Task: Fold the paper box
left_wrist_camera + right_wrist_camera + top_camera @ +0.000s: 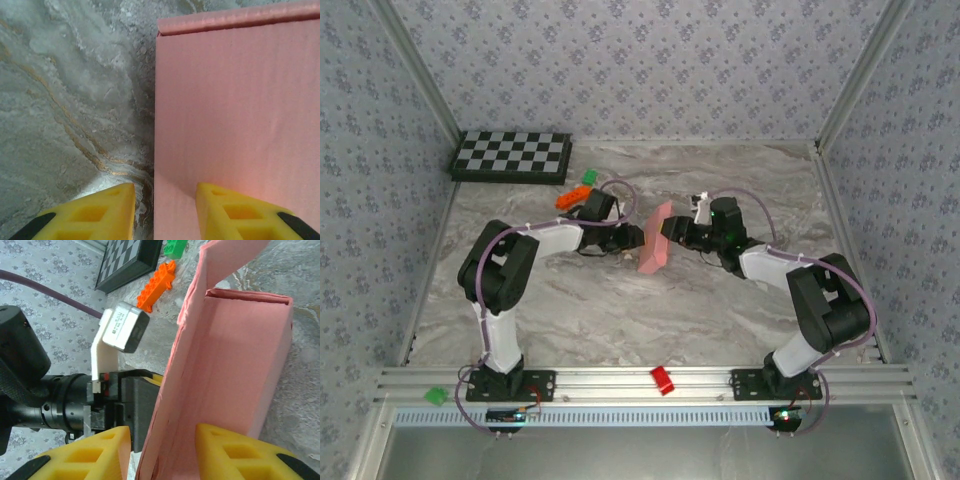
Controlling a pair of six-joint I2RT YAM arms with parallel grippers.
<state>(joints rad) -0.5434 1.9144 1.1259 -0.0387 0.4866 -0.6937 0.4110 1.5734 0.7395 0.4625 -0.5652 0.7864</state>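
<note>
The paper box stands mid-table. The left gripper at its nine o'clock and the right gripper at three both gape, each straddling a pink edge and clamping nothing.

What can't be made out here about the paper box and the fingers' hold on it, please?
- Top external: where the left gripper and right gripper meet the paper box is too small to judge.
- Left wrist: the box runs off the right and bottom edges; one of the fingers covers its near part.
- Right wrist: the bottom edge cuts the box off; whether the fingers press its wall is unclear.
</note>
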